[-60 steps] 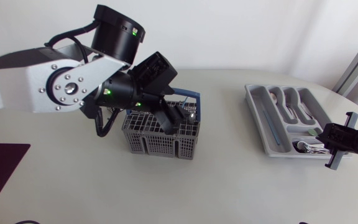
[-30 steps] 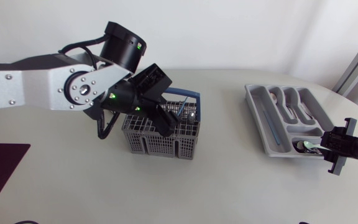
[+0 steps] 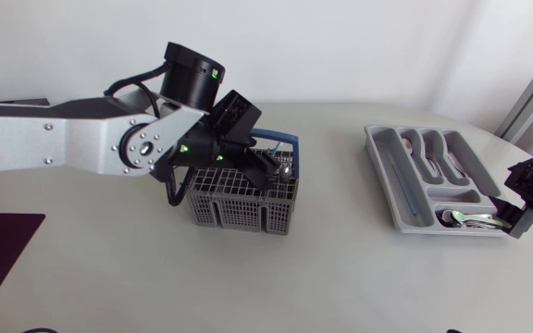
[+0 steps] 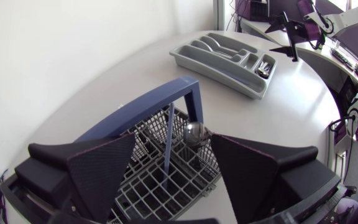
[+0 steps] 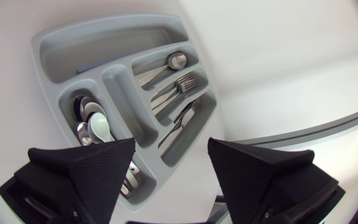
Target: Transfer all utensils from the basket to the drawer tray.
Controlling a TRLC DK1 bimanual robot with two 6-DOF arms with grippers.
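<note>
- Right now the left gripper (image 3: 265,169) hangs over the basket (image 3: 213,211), its fingers spread wide and gripping nothing.
- In the left wrist view, a thin blue handle (image 4: 168,146) and a steel spoon bowl (image 4: 196,132) stand in the basket between those fingers, seemingly untouched.
- The basket sits near the middle of the desk's far edge.
- The drawer tray (image 3: 386,180) lies by the desk's far right corner, with spoons (image 5: 95,124) in its small compartment.
- The right gripper (image 3: 524,202) is at the desk's right edge, just beside the tray, wide open and empty.
</note>
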